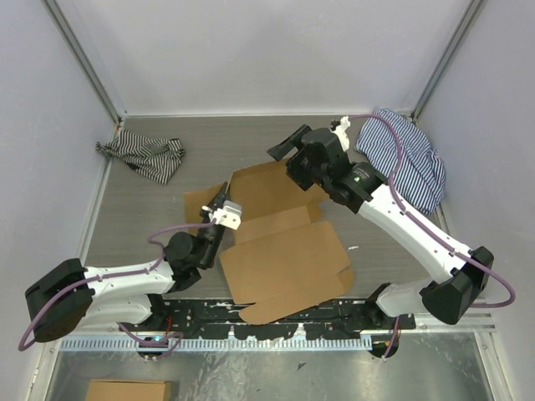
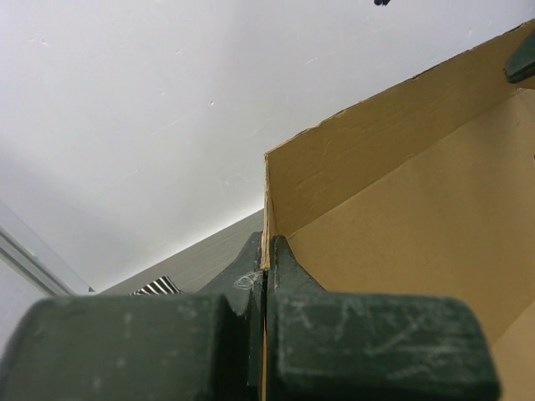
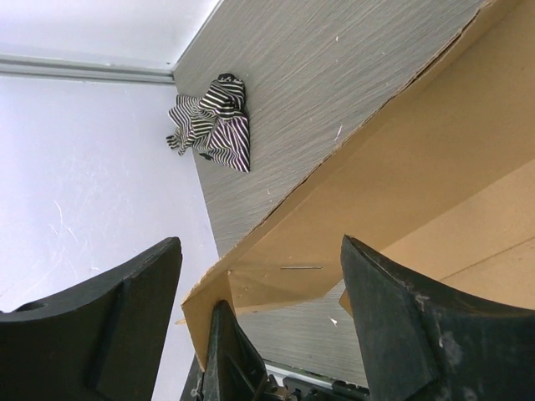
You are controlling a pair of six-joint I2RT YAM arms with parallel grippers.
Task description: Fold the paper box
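The paper box point(image 1: 284, 251) is a brown cardboard sheet lying mostly flat in the middle of the table, with its far and left flaps raised. My left gripper point(image 1: 221, 199) is shut on the edge of the raised left flap. In the left wrist view that gripper point(image 2: 266, 263) pinches the thin cardboard edge, and the box wall point(image 2: 401, 192) rises to the right. My right gripper point(image 1: 289, 159) hovers over the far flap with its jaws wide apart. In the right wrist view it point(image 3: 261, 246) holds nothing, and the box point(image 3: 418, 167) lies beyond its fingers.
A black-and-white striped cloth point(image 1: 146, 155) lies at the back left, also seen as the cloth point(image 3: 213, 121) in the right wrist view. A blue-striped cloth point(image 1: 407, 159) is at the back right. Another cardboard piece point(image 1: 129, 390) sits below the table's near edge. White walls enclose the table.
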